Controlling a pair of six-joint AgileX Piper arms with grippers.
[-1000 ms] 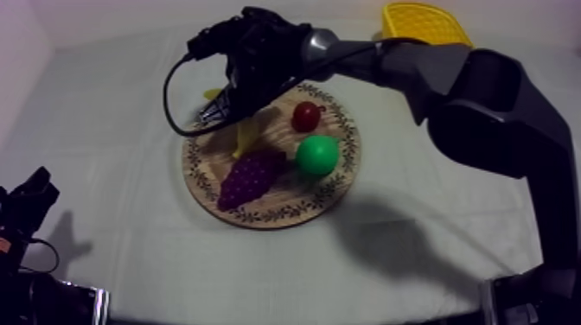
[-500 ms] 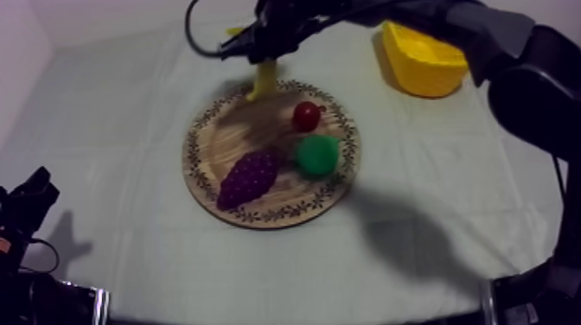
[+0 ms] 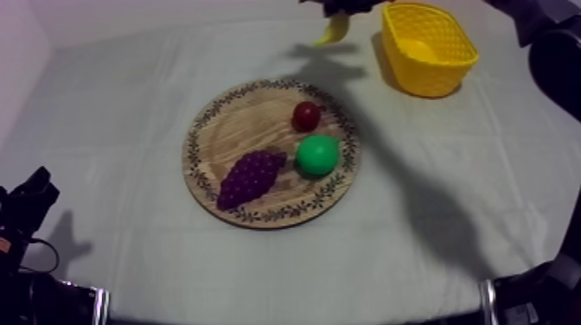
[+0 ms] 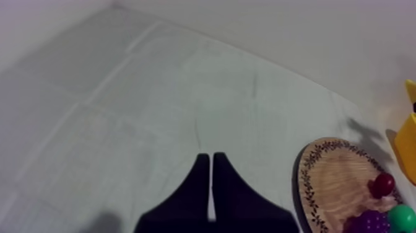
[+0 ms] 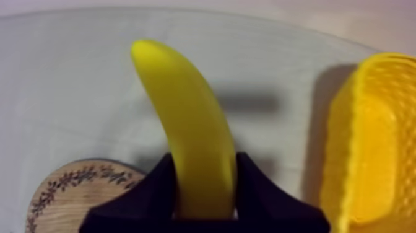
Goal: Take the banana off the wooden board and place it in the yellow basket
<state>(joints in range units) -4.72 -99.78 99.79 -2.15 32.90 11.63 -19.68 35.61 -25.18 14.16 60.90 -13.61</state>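
Right gripper (image 5: 204, 166) pinches the banana (image 5: 186, 111) in the air beside the basket (image 5: 365, 142), clear of the board (image 3: 251, 138). Left gripper (image 4: 211, 162), fingers pressed together, hangs over the cloth (image 4: 155, 105).

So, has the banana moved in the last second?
Yes. The banana has left the board and gone toward the basket; it now hangs just short of it, in the right gripper.
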